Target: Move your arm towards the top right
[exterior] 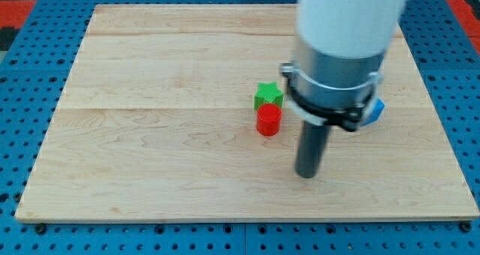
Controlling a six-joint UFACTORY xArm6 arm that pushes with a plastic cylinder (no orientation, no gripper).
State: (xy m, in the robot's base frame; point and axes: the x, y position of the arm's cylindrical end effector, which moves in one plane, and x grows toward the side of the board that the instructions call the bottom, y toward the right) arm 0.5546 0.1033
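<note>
My tip (306,173) is moving just over the wooden board (150,135), right of centre and a little toward the view's bottom. A red cylinder block (268,120) stands up and to the left of the tip, with a small gap between them. A green star-shaped block (268,95) touches the red cylinder on its top side. A blue block (375,109) peeks out from behind the arm's body (341,52) to the tip's upper right; its shape is mostly hidden.
The board lies on a blue perforated table (30,60). A red surface (22,4) shows at the view's top left and top right corners. The arm's large white and grey body hides the board's top right part.
</note>
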